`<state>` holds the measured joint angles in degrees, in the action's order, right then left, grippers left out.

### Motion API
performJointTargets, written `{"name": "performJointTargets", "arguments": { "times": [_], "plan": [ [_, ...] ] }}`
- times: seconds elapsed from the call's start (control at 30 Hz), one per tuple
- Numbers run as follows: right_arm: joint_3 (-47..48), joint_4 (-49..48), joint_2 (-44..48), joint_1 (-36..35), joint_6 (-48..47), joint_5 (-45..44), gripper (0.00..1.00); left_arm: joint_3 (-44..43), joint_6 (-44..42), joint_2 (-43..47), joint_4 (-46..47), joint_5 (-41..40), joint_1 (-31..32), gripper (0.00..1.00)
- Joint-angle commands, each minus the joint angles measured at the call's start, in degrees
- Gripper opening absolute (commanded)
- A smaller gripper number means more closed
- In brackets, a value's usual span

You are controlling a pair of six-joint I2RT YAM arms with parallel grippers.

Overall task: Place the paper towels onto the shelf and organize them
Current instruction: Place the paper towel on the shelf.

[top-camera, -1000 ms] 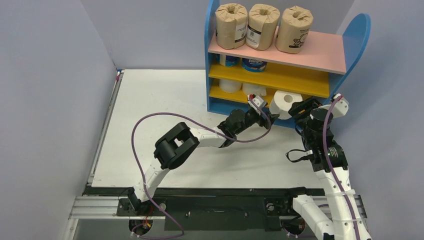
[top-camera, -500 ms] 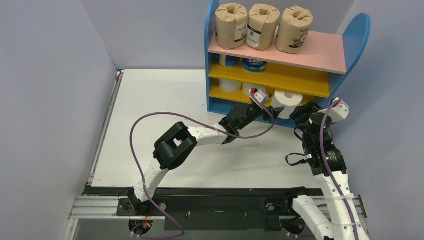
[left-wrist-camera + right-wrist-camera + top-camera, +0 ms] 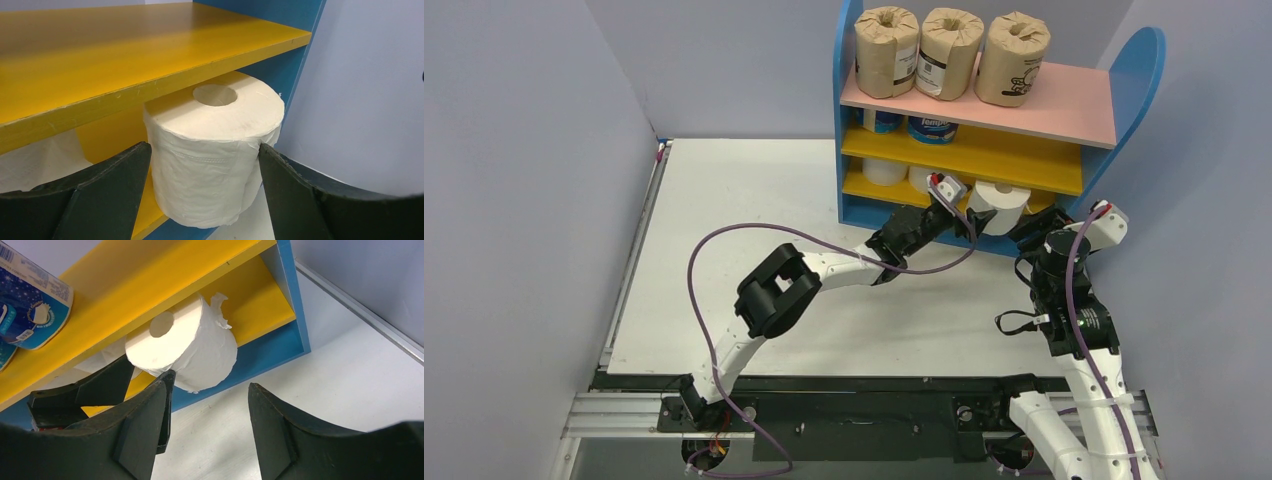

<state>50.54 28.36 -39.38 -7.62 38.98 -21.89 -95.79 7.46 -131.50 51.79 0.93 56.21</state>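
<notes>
Pink board [image 3: 1064, 105]: three brown rolls [image 3: 951, 54]. Left end effector [image 3: 969, 213] touches white roll [image 3: 215, 135]; right end effector [image 3: 208, 390] wide.

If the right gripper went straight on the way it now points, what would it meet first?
Probably the plain white paper roll that the left gripper touches at the bottom yellow board; the open right gripper aims slightly low, so the shelf's blue base edge could come first. Depth is unclear.

Reaches the left arm [image 3: 774, 290] low and forward, elbow bent, with the left fingers [image 3: 100, 190] open, their tips against the near side of a white roll [image 3: 215, 150]. Holds the right arm [image 3: 1074, 320] upright, wrist tipped forward, with the right fingers [image 3: 135, 440] spread apart, nothing between them, just right of the left pair.
</notes>
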Motion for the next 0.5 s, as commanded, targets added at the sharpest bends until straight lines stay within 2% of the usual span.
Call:
{"name": "performJointTargets", "arguments": {
  "times": [0.0, 0.47],
  "plan": [
    [-0.3, -0.6, 0.6, -0.5, -0.8, -1.7, 0.57, -3.0, -0.8, -1.5, -2.2, -0.4, -0.5, 0.77],
    [-2.2, -0.7, 1.6, -0.5, -0.4, -2.3, 0.57, -5.1, -0.9, -1.9, -3.9, -3.5, -1.6, 0.77]
  ]
}}
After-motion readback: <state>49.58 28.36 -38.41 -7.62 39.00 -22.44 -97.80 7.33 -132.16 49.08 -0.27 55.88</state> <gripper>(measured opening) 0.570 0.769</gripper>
